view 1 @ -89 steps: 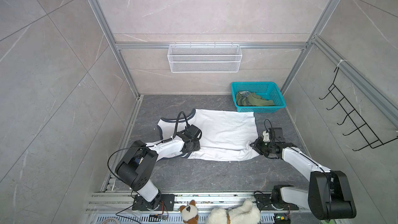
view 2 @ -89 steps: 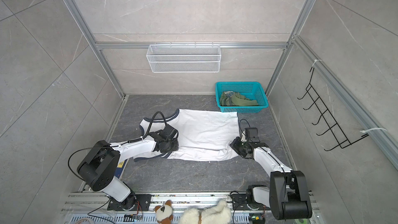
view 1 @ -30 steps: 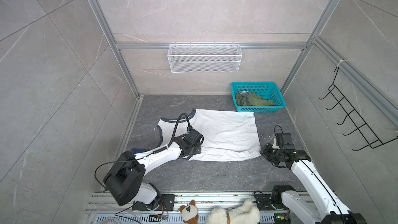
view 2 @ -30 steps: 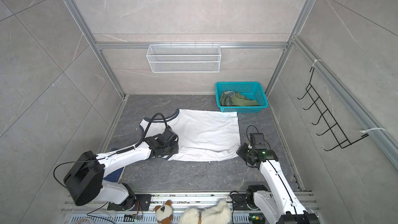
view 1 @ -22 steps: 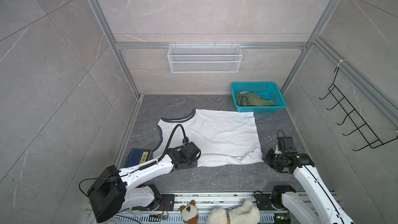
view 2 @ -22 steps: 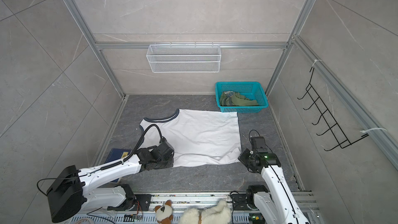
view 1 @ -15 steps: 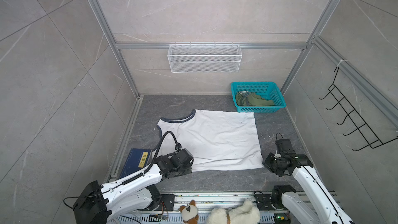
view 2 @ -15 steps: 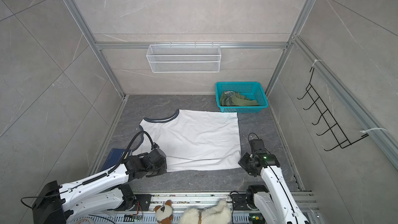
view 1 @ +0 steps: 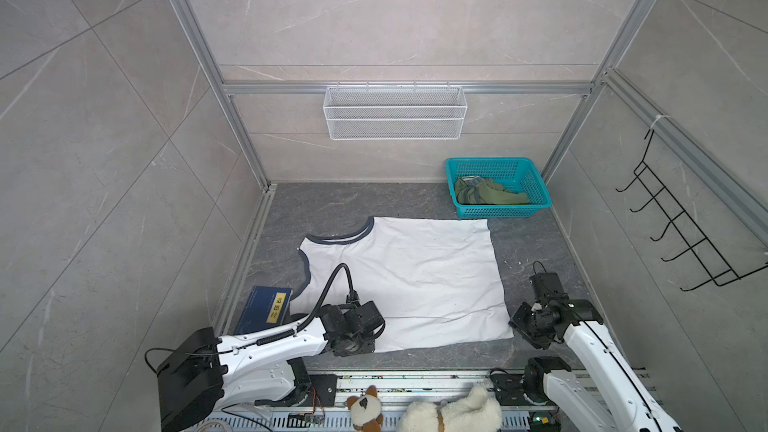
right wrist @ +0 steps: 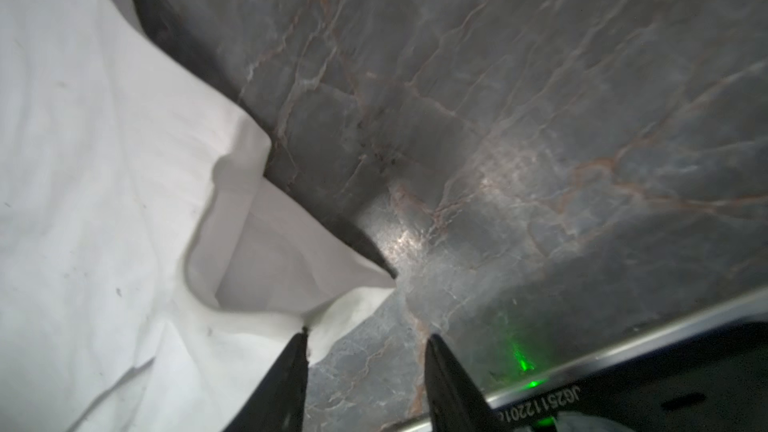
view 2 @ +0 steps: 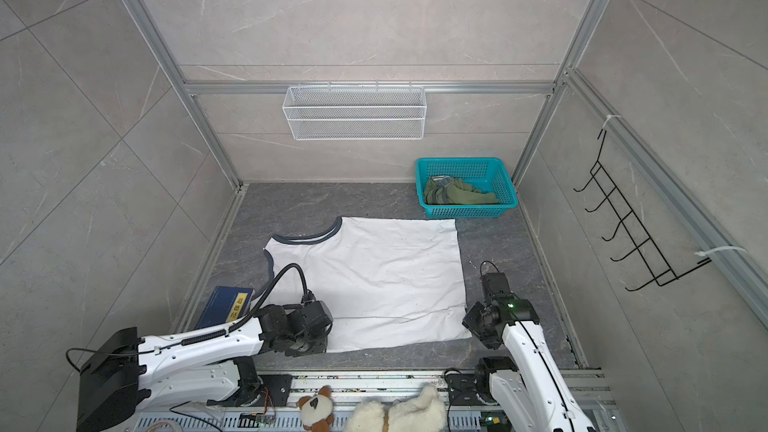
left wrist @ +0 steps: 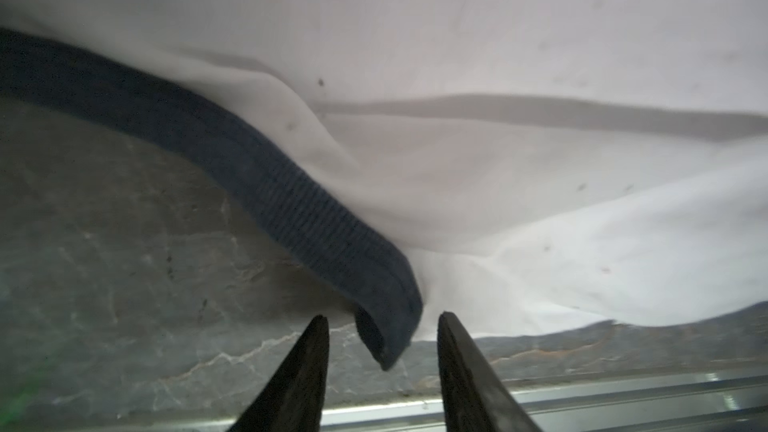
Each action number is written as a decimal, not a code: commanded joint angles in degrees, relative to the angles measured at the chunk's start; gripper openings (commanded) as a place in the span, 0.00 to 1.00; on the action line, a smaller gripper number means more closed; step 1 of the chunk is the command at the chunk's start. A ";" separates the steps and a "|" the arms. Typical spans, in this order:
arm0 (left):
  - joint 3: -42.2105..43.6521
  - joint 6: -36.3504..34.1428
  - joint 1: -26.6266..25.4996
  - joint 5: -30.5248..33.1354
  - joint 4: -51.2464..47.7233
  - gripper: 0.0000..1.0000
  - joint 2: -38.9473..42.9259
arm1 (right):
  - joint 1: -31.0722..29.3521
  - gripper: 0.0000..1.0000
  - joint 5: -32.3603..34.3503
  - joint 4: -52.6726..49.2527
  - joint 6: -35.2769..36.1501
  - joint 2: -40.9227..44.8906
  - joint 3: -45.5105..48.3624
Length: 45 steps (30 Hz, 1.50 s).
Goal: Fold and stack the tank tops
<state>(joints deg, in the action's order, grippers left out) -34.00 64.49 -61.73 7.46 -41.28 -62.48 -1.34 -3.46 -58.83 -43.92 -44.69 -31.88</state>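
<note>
The white tank top [view 1: 407, 280] [view 2: 370, 280] with navy trim lies spread flat on the grey floor in both top views. My left gripper [view 1: 353, 334] [left wrist: 381, 317] is at its near left corner, open. The end of the navy strap [left wrist: 291, 201] lies loose between the fingers [left wrist: 307, 367], with a gap on each side. My right gripper [view 1: 525, 324] [right wrist: 368, 333] is open at the near right corner. The white corner [right wrist: 353, 297] just brushes one fingertip. The olive tank top [view 1: 490, 195] [view 2: 457, 193] lies crumpled in the teal basket [view 1: 503, 211].
A blue book [view 1: 266, 309] lies on the floor left of the white tank top, beside my left arm. Plush toys [view 1: 453, 413] sit on the front rail. A wire basket [view 1: 395, 112] hangs on the back wall and a black hook rack [view 1: 685, 251] on the right wall.
Both grippers drew the white tank top's near edge toward the front, flattening the folded cloth, then went from shut to open and let it go.
</note>
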 commanded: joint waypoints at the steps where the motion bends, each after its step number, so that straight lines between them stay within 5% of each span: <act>1: -6.69 -2.84 0.47 8.48 -8.05 0.57 5.04 | -0.33 0.59 1.75 -3.12 0.10 4.81 -4.98; 6: -10.99 -11.09 7.77 11.31 -7.91 0.65 5.04 | -0.49 0.63 -3.47 3.87 2.95 3.50 -9.46; 10: -8.76 -18.19 18.29 6.42 0.55 0.66 1.84 | -3.64 0.62 -13.48 16.26 3.40 -6.33 -8.44; 16: -3.72 -24.41 33.05 -0.97 13.39 0.67 -4.80 | -8.35 0.61 -14.63 28.75 1.85 -19.39 -4.67; 25: 1.39 -22.97 40.70 -4.89 20.63 0.69 -12.65 | -3.47 0.57 -9.92 34.14 1.00 -34.19 0.39; 34: 3.19 -17.90 49.66 -4.50 18.39 0.81 -11.30 | 4.06 0.56 -5.51 32.69 2.23 -33.00 0.41; 39: 2.60 -17.92 50.69 -3.58 17.14 0.94 -7.89 | 4.86 0.57 -7.70 32.92 4.54 -32.60 -0.52; 45: -6.27 -23.99 47.99 -2.67 10.64 0.94 -3.02 | 4.60 0.60 -11.81 27.05 10.84 -23.26 -5.70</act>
<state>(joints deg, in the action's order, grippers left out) -34.04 44.27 -11.86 3.64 -26.44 -67.31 3.31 -14.92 -27.27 -37.60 -72.01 -34.28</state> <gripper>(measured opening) 0.941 0.600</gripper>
